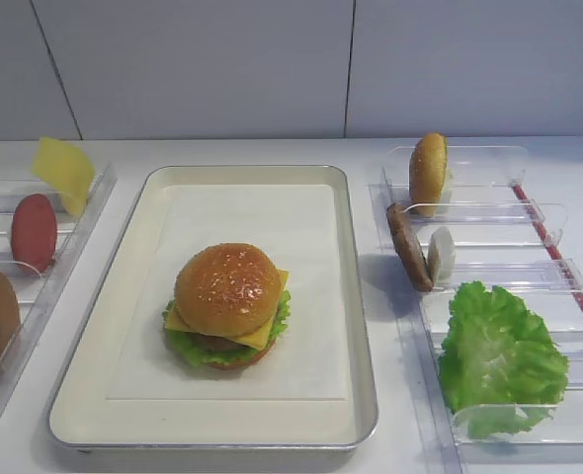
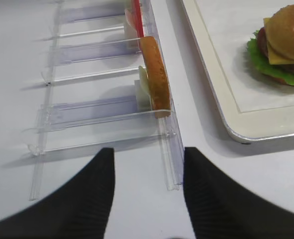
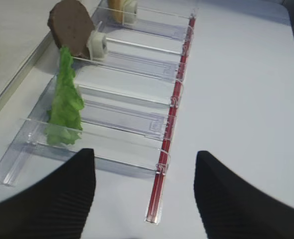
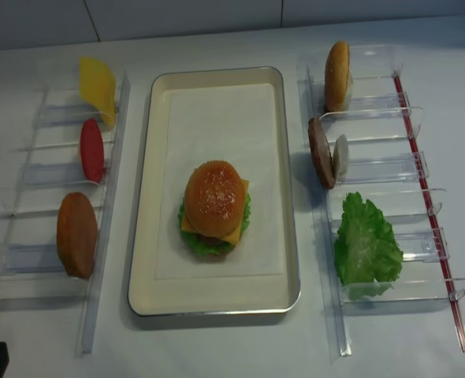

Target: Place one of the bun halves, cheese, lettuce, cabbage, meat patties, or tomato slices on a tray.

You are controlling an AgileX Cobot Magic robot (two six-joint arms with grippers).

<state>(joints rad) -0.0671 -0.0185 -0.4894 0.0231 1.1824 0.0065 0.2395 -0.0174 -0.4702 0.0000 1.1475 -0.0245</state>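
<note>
Sesame bun half [image 1: 227, 287] sat as the top of an assembled burger at centre of the tray [image 1: 124, 286] in the high view, with cheese [image 1: 263, 333] and lettuce [image 1: 195, 348] showing beneath it and a base bun at the bottom; the stack looked complete and slightly offset, the cheese corner jutting to the lower right. Spare stock: a lettuce leaf [image 4: 365, 246], a meat patty [image 4: 320, 151] and a bun half [image 4: 336, 75] stood in the clear racks [image 4: 390, 169] at right; a cheese slice [image 4: 98, 80], a tomato slice [image 4: 91, 150] and another bun half [image 4: 76, 234] in the racks at left. Right pincer [image 3: 144, 191] stood wide open and empty at the bottom of its wrist view, over bare surface [image 3: 246, 89] beside the red-edged rack. Left pincer [image 2: 148, 191] likewise gaped, holding nothing, near the rack end. Risks, as judged: a further piece set on the domed bun would probably slide off; a low sweep across the tray could topple the stack; either pincer descending where it stood could catch the thin rack walls and spill the upright pieces.
</note>
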